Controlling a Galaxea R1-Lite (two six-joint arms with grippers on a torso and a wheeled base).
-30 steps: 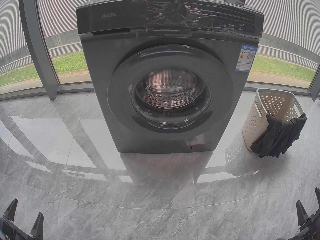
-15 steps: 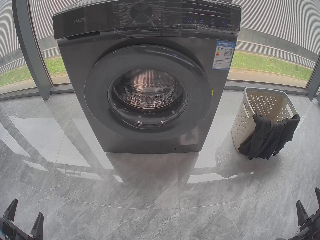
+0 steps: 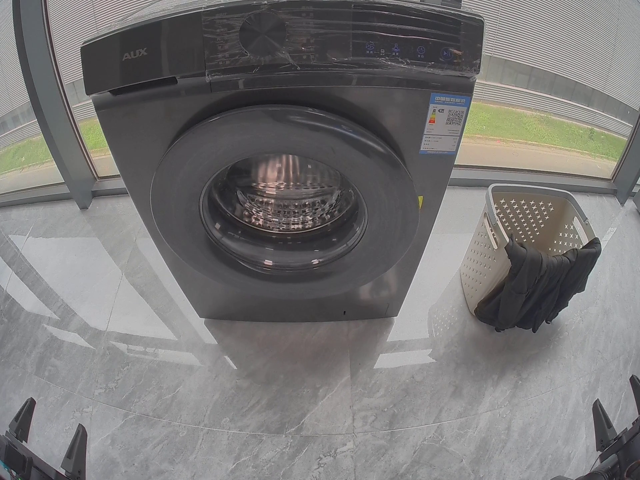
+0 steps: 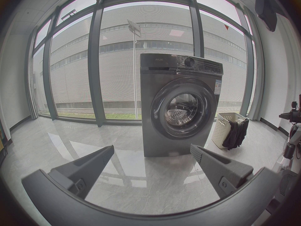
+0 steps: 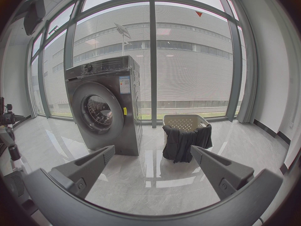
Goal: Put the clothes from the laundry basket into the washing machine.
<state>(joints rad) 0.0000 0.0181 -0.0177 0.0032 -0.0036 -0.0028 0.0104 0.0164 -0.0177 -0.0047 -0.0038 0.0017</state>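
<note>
Head view, washing machine (image 3: 280,168): grey front-loader on the floor (image 3: 267,395), straight ahead; its round door (image 3: 283,211) looks shut.
Head view, laundry basket (image 3: 493,211): pale and perforated, on the floor just beside the machine, on the robot's right.
Head view, clothes (image 3: 537,285): dark garment draped over the basket's near rim, hanging down its outer wall.
Head view, left claw (image 3: 52,425): low at the robot's left, fingers apart, holding nothing.
Head view, right claw (image 3: 617,400): low at the robot's right, fingers apart, empty.
Left wrist view, left claw (image 4: 152,149): spread wide, well apart from the washing machine (image 4: 180,104).
Right wrist view, right claw (image 5: 152,149): spread wide, facing the clothes (image 5: 185,142) and laundry basket (image 5: 185,118), still well apart.
Step in hand: approach; nothing is grasped yet.
Method: the door probably needs opening first. For the pick, the right claw sits nearer; close on the bunched fold at the rim and lift clear so the basket does not tip.
</note>
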